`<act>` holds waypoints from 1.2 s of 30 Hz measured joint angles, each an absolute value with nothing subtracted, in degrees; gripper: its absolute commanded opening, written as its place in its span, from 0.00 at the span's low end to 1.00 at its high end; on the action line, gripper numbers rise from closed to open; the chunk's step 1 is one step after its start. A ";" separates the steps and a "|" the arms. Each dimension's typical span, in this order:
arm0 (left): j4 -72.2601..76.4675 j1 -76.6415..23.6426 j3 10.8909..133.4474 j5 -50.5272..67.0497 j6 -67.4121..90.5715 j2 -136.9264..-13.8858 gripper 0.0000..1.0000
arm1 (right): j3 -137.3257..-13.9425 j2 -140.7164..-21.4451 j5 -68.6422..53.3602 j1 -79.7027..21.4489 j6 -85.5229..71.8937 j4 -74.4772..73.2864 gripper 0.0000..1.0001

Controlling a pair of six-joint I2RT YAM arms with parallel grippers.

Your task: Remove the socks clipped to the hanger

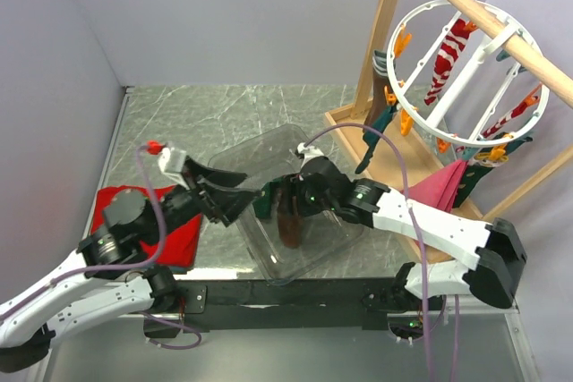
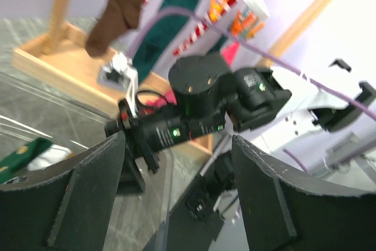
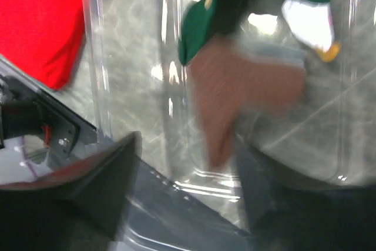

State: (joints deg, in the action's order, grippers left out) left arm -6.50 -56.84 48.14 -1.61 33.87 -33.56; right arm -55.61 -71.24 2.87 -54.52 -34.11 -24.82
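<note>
The white ring hanger (image 1: 407, 38) hangs from a wooden rail at the far right. It carries red-and-white striped socks (image 1: 448, 55), dark green socks (image 1: 380, 127) and a pink sock (image 1: 439, 187) on orange and teal pegs. My right gripper (image 1: 273, 201) is open over a clear tray (image 1: 269, 266). In the right wrist view a blurred brown sock, with a green sock beyond it, lies just past its spread fingers (image 3: 106, 186). My left gripper (image 1: 235, 196) is open and empty at the tray's left edge, facing the right wrist (image 2: 194, 104). A brown sock end (image 2: 117, 4) hangs at the top there.
A flat red cloth (image 1: 148, 221) lies under the left arm at the near left. The wooden rail frame's base (image 1: 358, 127) stands at the back right. A purple cable (image 1: 394, 154) loops above the right arm. Grey walls close off the left and back.
</note>
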 measured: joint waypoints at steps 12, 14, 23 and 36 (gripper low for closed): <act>-6.87 -56.84 48.14 -7.14 33.61 -35.99 0.79 | -48.82 -56.88 4.43 -55.48 -37.71 -28.51 1.00; -5.34 -56.84 48.21 -6.59 33.39 -39.79 0.78 | -47.59 -50.17 5.43 -55.53 -38.54 -30.24 1.00; 3.07 -56.84 55.20 -1.02 31.79 -60.42 0.81 | -44.84 -27.44 12.82 -55.64 -41.65 -38.02 0.99; 11.75 -56.82 80.03 5.06 24.82 -92.68 0.78 | -44.01 -13.15 22.09 -55.64 -46.46 -47.00 0.98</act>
